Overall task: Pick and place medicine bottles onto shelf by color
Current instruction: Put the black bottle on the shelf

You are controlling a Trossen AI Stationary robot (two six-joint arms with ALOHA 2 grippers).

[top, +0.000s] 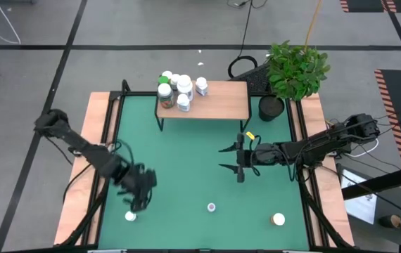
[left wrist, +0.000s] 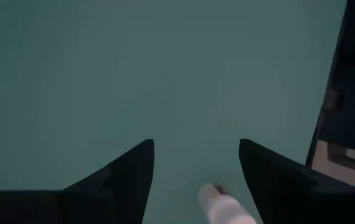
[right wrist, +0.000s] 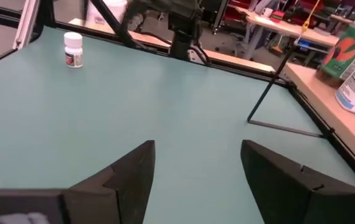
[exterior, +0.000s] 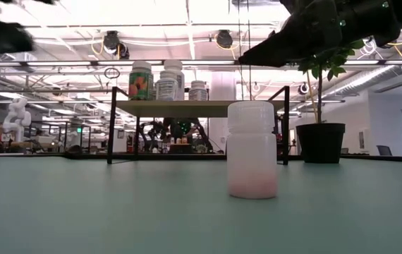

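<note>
The left claw (top: 134,204) hung spread and empty just above a white bottle (top: 130,216) at seven o'clock on the surface (top: 186,161); closing on it seemed next. The right claw (top: 230,159), released, held nothing below the shelf (top: 218,102) at twelve.

The left gripper (top: 138,193) is motion-blurred near the mat's (top: 179,169) front-left corner. A bottle (left wrist: 224,208) between its fingers is cut off by the left wrist view's edge. On the shelf (top: 218,102), clustered bottles (top: 176,88) overlap, labels too small to read. The plant (top: 295,67) overhangs its pot (top: 271,107).
</note>
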